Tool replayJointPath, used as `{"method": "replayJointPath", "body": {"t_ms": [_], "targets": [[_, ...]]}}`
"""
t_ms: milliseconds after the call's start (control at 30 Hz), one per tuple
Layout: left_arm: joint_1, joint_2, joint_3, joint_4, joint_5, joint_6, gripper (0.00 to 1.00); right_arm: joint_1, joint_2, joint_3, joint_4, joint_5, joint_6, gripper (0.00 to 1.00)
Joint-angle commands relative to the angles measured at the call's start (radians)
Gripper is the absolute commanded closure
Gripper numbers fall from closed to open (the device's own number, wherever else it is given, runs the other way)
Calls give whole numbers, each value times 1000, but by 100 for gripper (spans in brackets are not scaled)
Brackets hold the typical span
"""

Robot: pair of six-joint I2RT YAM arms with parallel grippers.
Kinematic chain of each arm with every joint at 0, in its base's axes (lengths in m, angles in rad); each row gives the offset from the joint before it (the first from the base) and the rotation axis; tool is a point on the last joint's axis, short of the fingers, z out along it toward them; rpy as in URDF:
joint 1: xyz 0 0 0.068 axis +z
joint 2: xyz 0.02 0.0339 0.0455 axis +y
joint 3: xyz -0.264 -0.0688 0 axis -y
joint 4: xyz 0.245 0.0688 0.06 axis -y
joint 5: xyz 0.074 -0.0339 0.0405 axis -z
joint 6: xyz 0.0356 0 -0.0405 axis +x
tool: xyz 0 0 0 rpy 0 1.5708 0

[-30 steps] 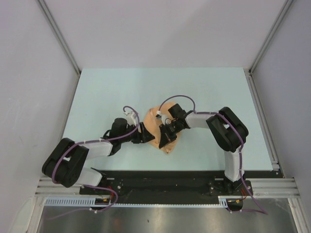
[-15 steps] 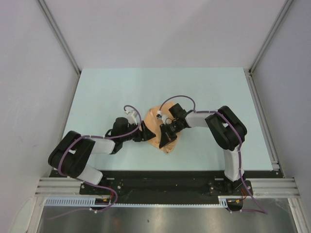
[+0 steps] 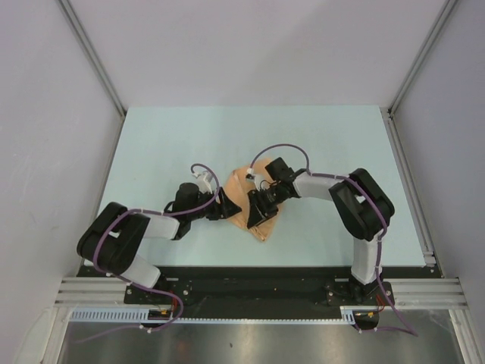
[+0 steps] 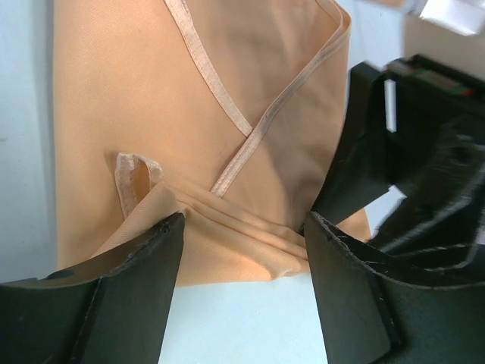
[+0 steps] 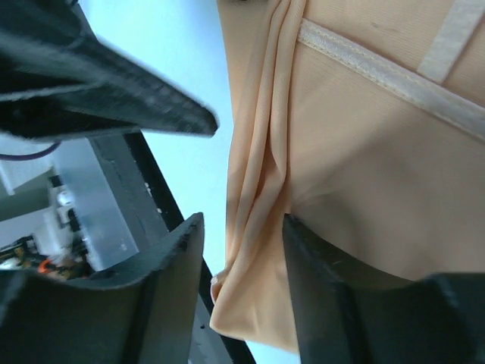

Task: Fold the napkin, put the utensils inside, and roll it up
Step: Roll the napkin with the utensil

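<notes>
Napkin [image 4: 227, 98] of peach-orange cloth, folded, hems crossing in a V, bunched into a ridge along one edge, lying flat near the middle of pale blue worktop [image 3: 318, 144]. From overhead, largely covered by both arms. Jaws of left gripper [image 4: 242, 227] wide apart, straddling that ridge; jaws of right gripper [image 5: 241, 227] parted around a loose fold, not pinching.

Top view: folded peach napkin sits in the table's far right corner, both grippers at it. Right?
No. The napkin lies near the middle of the table, toward the near edge, not the far right corner; the top external view shows it. It is folded and peach, with the left gripper and right gripper both at it.
</notes>
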Motion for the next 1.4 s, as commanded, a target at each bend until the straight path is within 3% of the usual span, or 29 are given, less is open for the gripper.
{"method": "replayJointPath", "body": {"t_ms": [0, 167, 267, 533, 700, 767, 800, 833, 1000, 1067, 1167, 1367], "targets": [[19, 46, -2, -47, -37, 6, 29, 0, -156, -37, -24, 117, -33, 47], [22, 66, 6, -58, -34, 0, 29, 90, -328, -144, 37, 390, -82, 32], [26, 67, 8, -67, -34, 0, 29, 176, -380, -211, 98, 585, -99, 29], [33, 69, 4, -85, -34, -1, 29, 371, -420, -281, 163, 952, -152, 29], [36, 64, 3, -89, -32, 0, 29, 433, -382, -279, 157, 1084, -180, 35], [39, 61, 3, -95, -32, 3, 29, 428, -374, -276, 157, 1083, -182, 42], [39, 60, 4, -95, -31, 5, 29, 425, -373, -276, 158, 1054, -179, 50], [41, 58, 4, -96, -31, 6, 29, 419, -362, -273, 155, 1040, -174, 66], [45, 53, 1, -102, -31, 12, 29, 338, -348, -259, 135, 900, -145, 95], [47, 52, 1, -104, -31, 12, 29, 296, -346, -255, 137, 822, -133, 99], [49, 50, 1, -108, -29, 16, 29, 189, -325, -245, 128, 585, -84, 100], [53, 57, 3, -116, -35, 19, 29, 97, -216, -195, 45, 475, -73, 100]]}}
